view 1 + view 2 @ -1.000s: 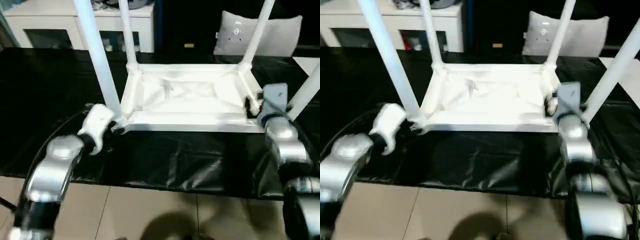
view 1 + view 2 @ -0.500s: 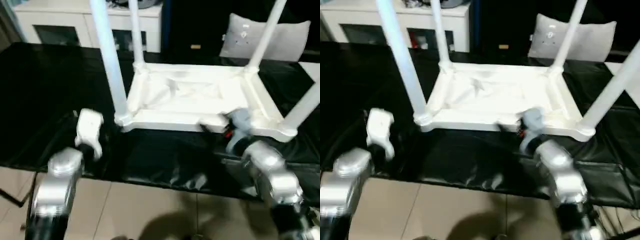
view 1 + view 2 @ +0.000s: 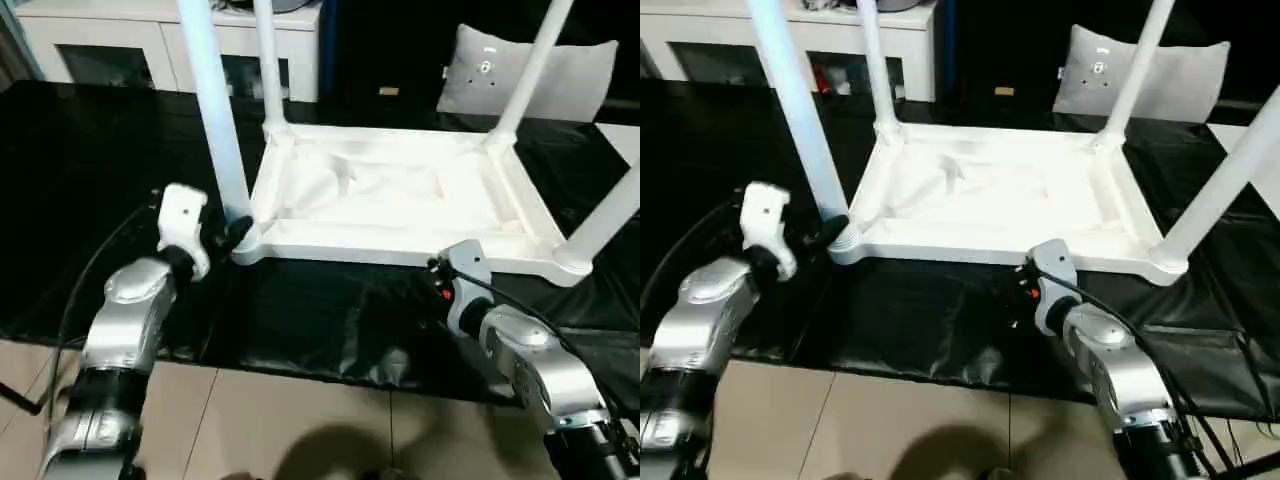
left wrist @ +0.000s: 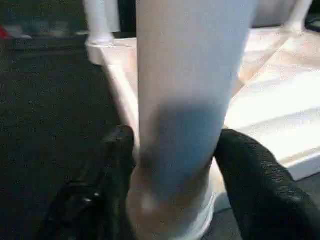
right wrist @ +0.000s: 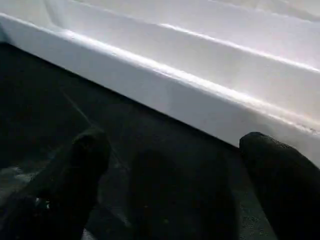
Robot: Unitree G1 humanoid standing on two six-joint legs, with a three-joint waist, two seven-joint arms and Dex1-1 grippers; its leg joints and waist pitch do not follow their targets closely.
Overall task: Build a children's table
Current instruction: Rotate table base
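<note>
Tabletop (image 3: 400,200) lies upside down on the black sheet (image 3: 320,320), all four legs socketed and upright; step in hand looks like turning the table round by the near-left leg (image 3: 215,120). Left gripper (image 4: 172,165) straddles that leg's base, fingers (image 4: 255,175) close either side, contact unclear; right gripper (image 5: 170,165) is spread wide and empty, just short of the tabletop's near edge. Next likely calls for a firm squeeze and upward lift; white cabinet (image 3: 160,40) and grey cushion (image 3: 500,70) stand behind, tiled floor (image 3: 300,430) in front.
</note>
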